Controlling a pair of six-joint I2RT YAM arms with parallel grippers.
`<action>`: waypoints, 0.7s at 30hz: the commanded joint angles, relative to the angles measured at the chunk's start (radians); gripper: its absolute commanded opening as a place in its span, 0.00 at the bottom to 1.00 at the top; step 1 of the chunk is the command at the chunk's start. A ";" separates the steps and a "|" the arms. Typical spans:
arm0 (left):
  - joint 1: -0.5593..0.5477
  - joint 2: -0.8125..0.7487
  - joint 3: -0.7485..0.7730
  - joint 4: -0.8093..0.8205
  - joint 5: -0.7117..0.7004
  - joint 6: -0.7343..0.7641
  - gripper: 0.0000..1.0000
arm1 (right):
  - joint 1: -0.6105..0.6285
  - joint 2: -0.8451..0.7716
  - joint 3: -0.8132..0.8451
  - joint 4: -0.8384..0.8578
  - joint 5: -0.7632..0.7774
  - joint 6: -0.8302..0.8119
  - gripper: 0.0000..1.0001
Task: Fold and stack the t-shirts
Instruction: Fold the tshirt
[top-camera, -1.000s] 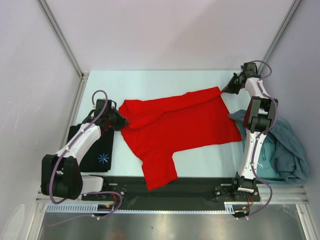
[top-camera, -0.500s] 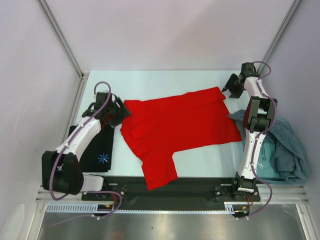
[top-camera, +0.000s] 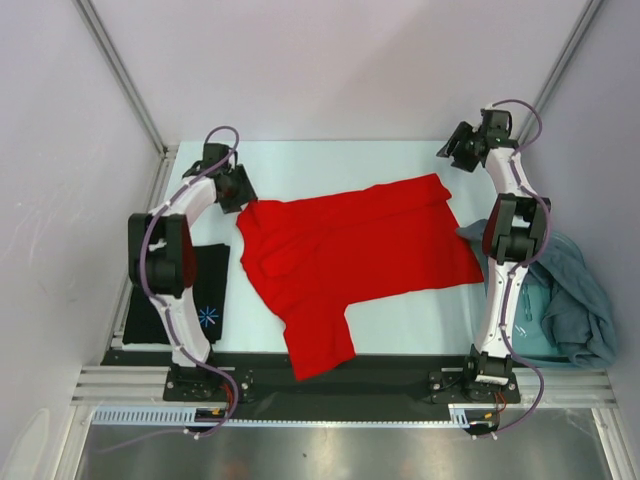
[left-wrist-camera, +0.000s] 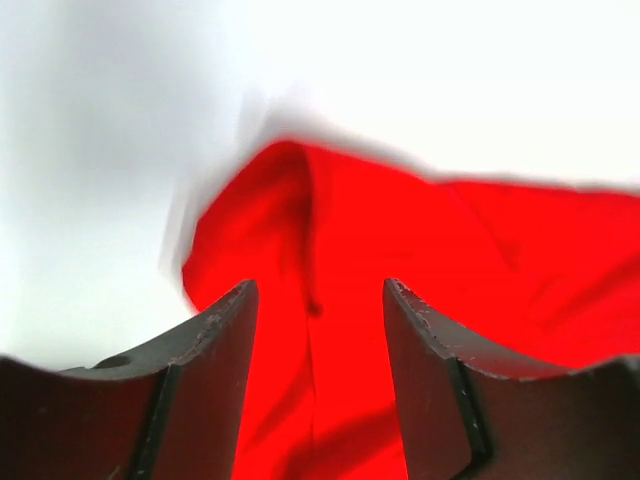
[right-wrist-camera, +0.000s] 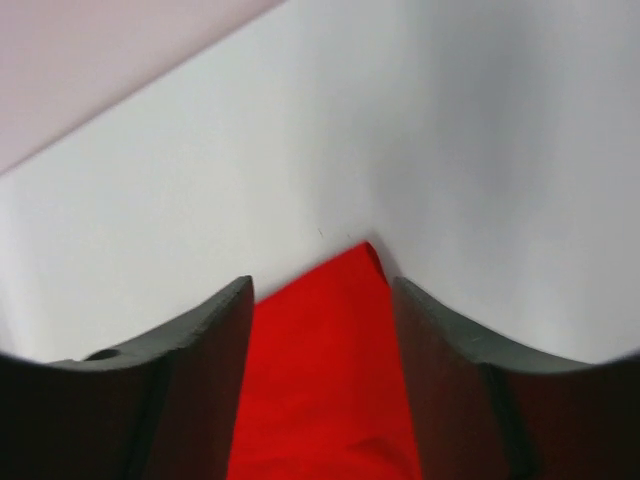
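One shirt looks finished. The black shirt (top-camera: 215, 285) lies folded in a rectangle at the left near side of the table (top-camera: 330, 165), starburst up, and nothing is stacked on it yet.

The left gripper (top-camera: 240, 188) sits just off the far-left corner of the red shirt (top-camera: 370, 245). Its jaws are parted and empty. In its wrist view red cloth shows between and beyond the fingers, with none of it pinched.

The red shirt is spread across the middle of the table, its far side folded over. Its left side is rumpled and one part reaches toward the near edge. I judge it to be the piece in hand, laid out with a first fold made.

The right gripper (top-camera: 456, 150) hangs just past the shirt's far-right corner, also parted and holding nothing. Its wrist view shows only the red corner tip below the gap.

At the far right, the teal-grey shirts (top-camera: 575, 300) lie in a crumpled heap beside the right arm, and I cannot tell how many there are.

By my reckoning the task is at an early stage. The red shirt needs more folding and stacking on the black one, and then the heap needs doing.
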 joint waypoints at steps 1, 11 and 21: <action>0.014 0.079 0.141 0.016 0.065 0.052 0.59 | -0.007 0.062 0.068 0.106 -0.081 0.017 0.60; 0.027 0.225 0.233 0.032 0.134 -0.003 0.53 | -0.001 0.150 0.137 0.102 -0.124 -0.001 0.59; 0.048 0.254 0.224 0.041 0.192 -0.013 0.55 | 0.024 0.138 0.068 0.024 -0.092 -0.096 0.56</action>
